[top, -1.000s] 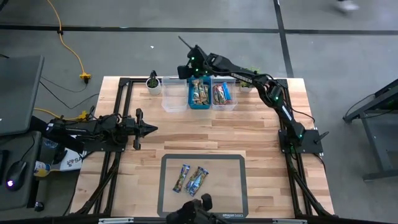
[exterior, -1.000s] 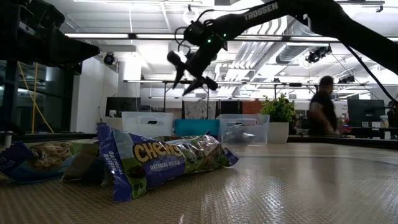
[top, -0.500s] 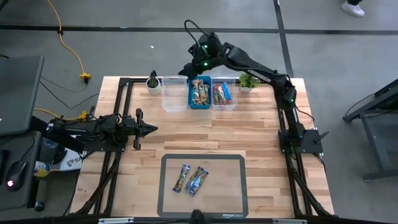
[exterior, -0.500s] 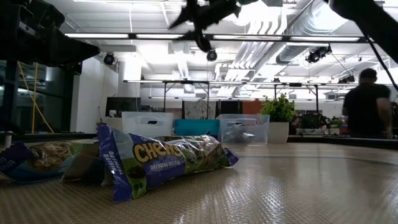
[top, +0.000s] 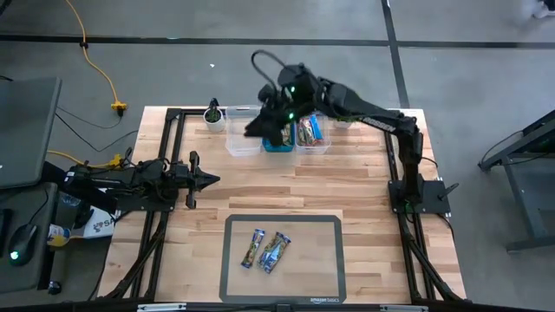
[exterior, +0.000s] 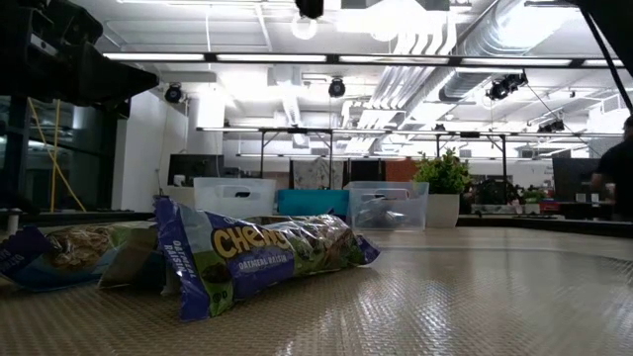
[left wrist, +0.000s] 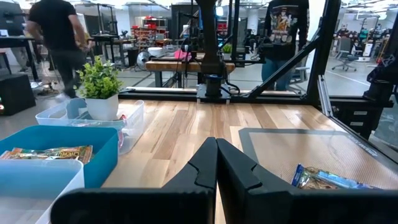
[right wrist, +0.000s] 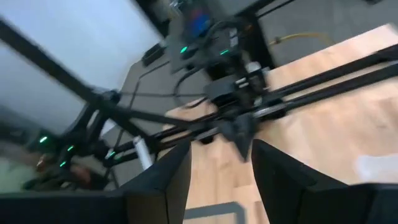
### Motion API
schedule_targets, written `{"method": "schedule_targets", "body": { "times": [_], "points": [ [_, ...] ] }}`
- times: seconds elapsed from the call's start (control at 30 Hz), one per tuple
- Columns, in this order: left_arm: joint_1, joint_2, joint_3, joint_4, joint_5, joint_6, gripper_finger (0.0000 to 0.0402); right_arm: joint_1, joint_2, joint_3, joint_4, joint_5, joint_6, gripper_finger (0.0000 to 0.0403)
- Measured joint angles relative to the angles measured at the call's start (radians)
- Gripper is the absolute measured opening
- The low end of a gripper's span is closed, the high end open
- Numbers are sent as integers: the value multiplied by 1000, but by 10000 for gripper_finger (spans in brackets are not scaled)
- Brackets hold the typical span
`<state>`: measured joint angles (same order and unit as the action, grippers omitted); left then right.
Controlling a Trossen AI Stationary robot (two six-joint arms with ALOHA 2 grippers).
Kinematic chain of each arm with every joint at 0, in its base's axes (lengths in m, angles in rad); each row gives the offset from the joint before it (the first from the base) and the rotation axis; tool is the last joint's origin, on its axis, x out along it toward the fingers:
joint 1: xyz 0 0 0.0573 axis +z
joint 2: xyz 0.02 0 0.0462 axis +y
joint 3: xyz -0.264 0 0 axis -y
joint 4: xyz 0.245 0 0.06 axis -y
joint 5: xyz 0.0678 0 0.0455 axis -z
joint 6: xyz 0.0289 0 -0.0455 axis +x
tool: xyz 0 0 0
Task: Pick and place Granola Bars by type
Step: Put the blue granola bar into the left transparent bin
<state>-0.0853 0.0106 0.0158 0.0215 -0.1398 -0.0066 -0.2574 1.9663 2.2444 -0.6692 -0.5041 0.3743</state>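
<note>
The right gripper [top: 260,130], jaws parted and empty, is swinging back from the bins [top: 278,137] at upper centre. Two Granola Bars [top: 265,249] are waiting on the mat [top: 321,260] at lower centre, so another pick looks due.

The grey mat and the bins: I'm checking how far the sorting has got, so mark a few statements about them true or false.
1. Two bars lie on the grey mat. True.
2. The blue bin is empty. False: wrapped bars lie in it.
3. The left pincer holds a bar. False: its fingers are shut on nothing, and it waits over bare wood at the table's left.
4. The right pincer hangs near the bins at the table's far edge. True.
5. The right pincer's fingers are pressed together. False: the right wrist view shows a gap between them, with nothing in it.
</note>
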Motion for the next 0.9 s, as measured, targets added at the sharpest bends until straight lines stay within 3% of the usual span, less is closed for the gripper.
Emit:
{"method": "schedule_targets", "body": {
  "times": [0.17, 0.43, 0.9],
  "points": [
    [0, 0, 0, 0, 0, 0, 1, 107, 0, -2, -7, 10, 97, 149],
    [0, 0, 0, 0, 0, 0, 1, 304, 0, -2, -69, 196, 272, 146],
    [0, 0, 0, 0, 0, 0, 1, 614, 9, -2, -69, 759, 519, 143]
  ]
}}
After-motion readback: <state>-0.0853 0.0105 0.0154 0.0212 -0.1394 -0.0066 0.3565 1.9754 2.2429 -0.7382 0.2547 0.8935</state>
